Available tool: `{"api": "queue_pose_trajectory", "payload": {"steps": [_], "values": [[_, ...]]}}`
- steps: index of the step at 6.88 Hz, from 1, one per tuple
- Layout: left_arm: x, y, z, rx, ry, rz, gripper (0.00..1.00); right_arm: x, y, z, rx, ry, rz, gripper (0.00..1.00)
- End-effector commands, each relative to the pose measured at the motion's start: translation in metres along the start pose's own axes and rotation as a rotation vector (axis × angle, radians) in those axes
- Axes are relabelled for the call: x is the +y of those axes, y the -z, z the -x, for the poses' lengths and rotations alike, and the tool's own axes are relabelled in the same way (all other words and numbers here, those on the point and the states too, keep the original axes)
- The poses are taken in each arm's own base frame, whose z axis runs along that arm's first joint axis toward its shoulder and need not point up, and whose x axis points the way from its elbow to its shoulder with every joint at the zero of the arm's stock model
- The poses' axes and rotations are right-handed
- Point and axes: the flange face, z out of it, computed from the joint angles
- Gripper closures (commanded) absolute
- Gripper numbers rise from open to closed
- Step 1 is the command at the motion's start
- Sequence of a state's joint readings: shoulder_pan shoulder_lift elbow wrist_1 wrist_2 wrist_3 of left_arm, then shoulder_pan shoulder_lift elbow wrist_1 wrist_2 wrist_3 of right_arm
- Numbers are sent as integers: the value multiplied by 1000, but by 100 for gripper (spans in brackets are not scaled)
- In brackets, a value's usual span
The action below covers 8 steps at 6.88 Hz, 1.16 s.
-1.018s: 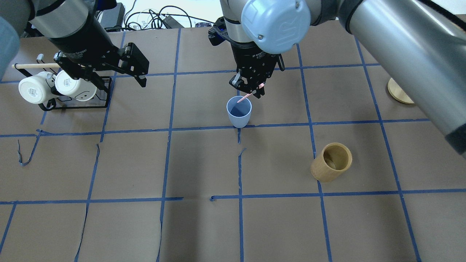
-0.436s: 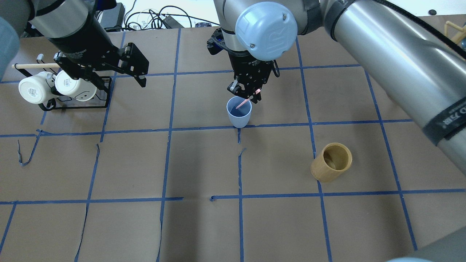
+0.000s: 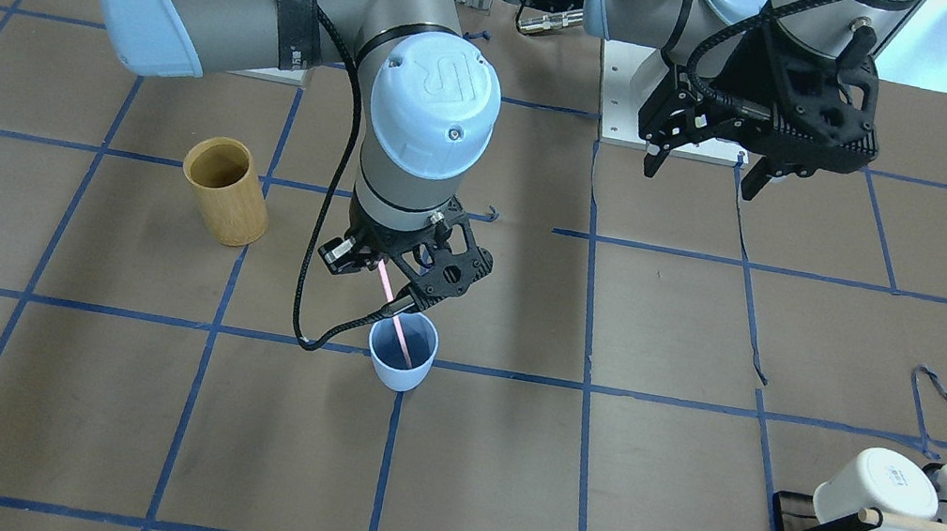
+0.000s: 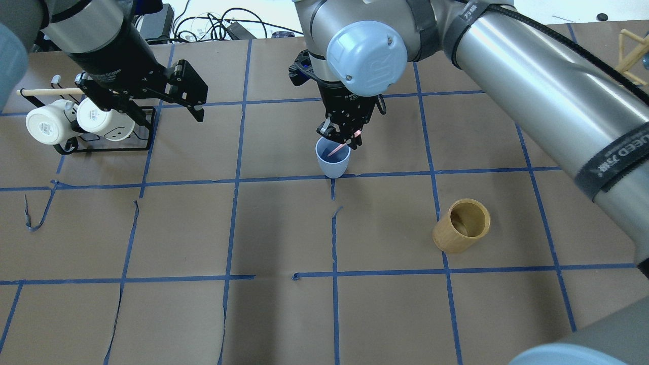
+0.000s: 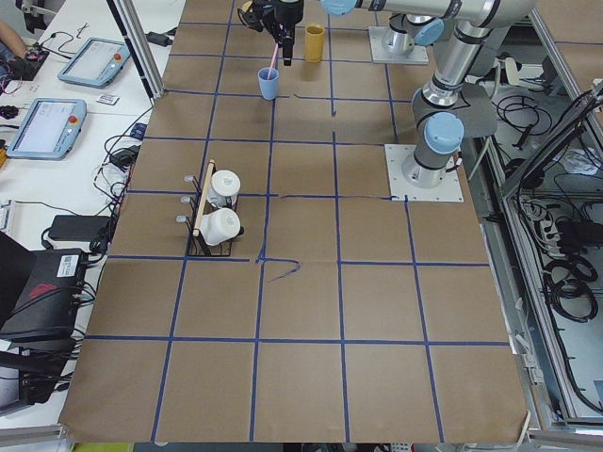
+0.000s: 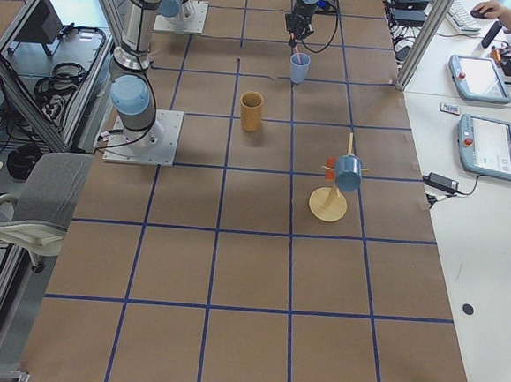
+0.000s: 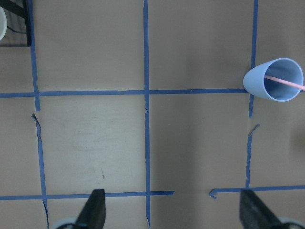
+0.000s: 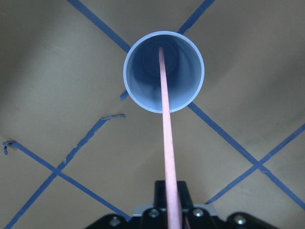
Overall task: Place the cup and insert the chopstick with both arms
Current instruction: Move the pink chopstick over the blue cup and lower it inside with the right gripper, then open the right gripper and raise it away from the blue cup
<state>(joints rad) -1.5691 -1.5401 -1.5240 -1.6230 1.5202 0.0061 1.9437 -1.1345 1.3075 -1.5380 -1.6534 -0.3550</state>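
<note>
R gripper [image 4: 340, 137] was clamped on the pink chopstick [image 8: 167, 129], held tilted, its lower end down inside the light blue cup [image 4: 333, 164]. The cup stood upright on the table [image 4: 177, 228], on a blue tape line near centre. L gripper [image 3: 699, 176] hung w/ fingers apart, well apart from the cup. R arm's blue joint cap [image 4: 367, 50] bore a "UR" logo. White print on its forearm strap [image 4: 613, 159] was only partly legible.

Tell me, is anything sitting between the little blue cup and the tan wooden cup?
Nothing. In the overhead view, the stretch from the blue cup to the wooden cup is bare brown table crossed by blue tape.
</note>
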Motion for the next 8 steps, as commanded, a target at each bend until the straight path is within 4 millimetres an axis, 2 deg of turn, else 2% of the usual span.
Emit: {"api": "queue_pose_trajectory", "payload": {"steps": [1,3,4,5,7,8], "values": [[0,0,0,0,0,1,0,-3,-7,4,1,-3,-2,80],[0,0,1,0,0,-1,0,-2,-5,4,6,-3,-12,54],[0,0,1,0,-3,-1,0,-3,2,3,17,-6,-43,49],[0,0,1,0,-3,1,0,2,24,2,36,-6,-96,41],[0,0,1,-2,-3,-1,0,10,55,-8,55,-33,-161,36],[0,0,1,0,-3,-1,0,27,98,-23,136,-79,-341,31]]}}
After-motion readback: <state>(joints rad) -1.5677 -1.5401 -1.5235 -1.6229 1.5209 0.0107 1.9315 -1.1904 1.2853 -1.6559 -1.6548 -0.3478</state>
